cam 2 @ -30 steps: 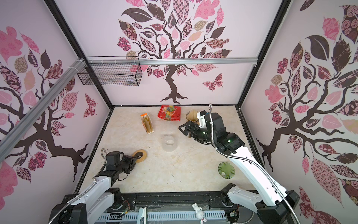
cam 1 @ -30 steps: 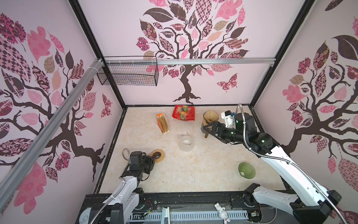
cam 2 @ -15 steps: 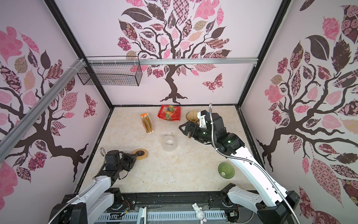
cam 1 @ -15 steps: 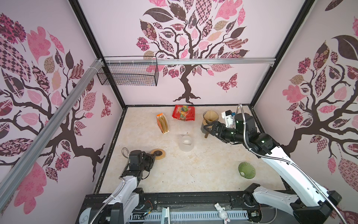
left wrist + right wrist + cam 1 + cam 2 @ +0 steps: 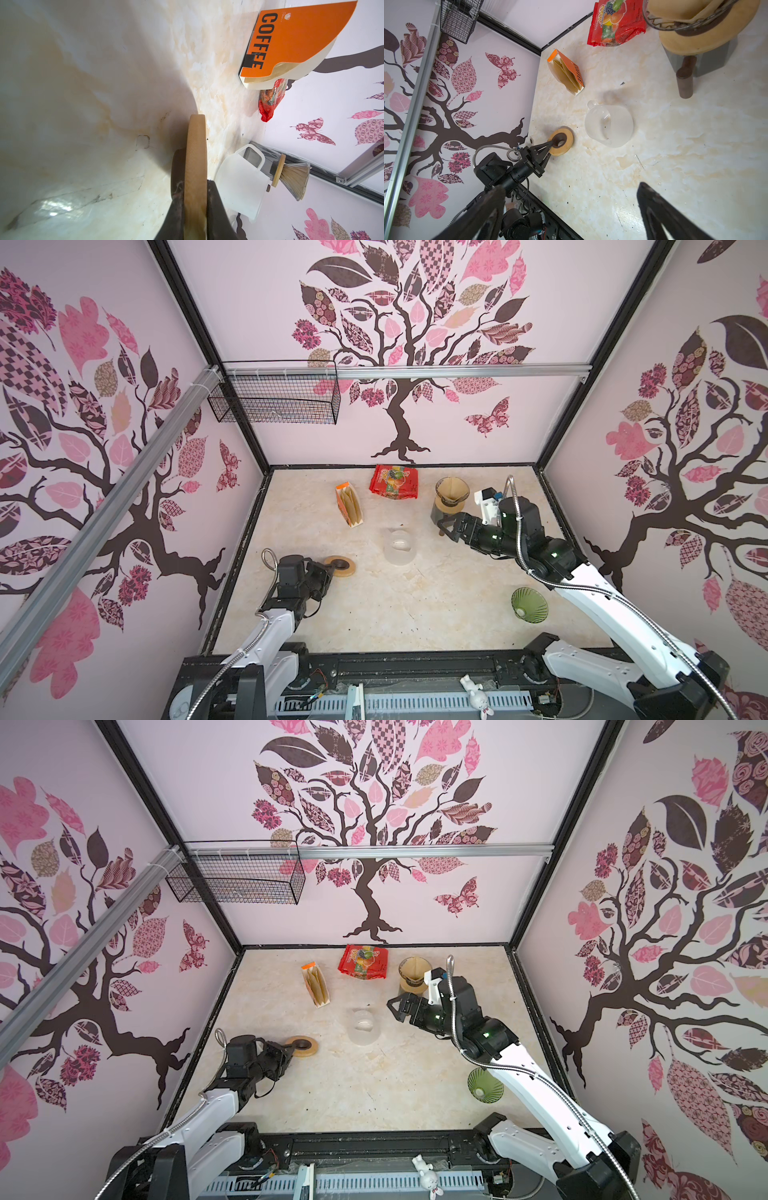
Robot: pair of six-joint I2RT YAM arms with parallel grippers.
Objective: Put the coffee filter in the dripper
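Your right gripper (image 5: 446,528) hangs spread just beside the brown paper coffee filter (image 5: 452,489), which sits point-down in the wire-and-wood cone dripper (image 5: 685,44) near the marbled surface's (image 5: 415,605) far right corner. Your left gripper (image 5: 328,570), well apart, pinches a flat wooden ring (image 5: 349,568).

L gripper (image 5: 194,185): fingers run off pic edge in wrist view; so does near part of wood ring (image 5: 196,145).
R gripper (image 5: 571,186): fingers dark, blurred, cut by pic edge.
Wire dripper (image 5: 658,23): by counter's far edge; top cut off in R wrist view, filter (image 5: 675,8) w/ it.
Snack bag (image 5: 268,104): partly behind filter box (image 5: 295,41) in L wrist view only.
Green dripper (image 5: 482,1085): rim partly behind R arm in a top view.
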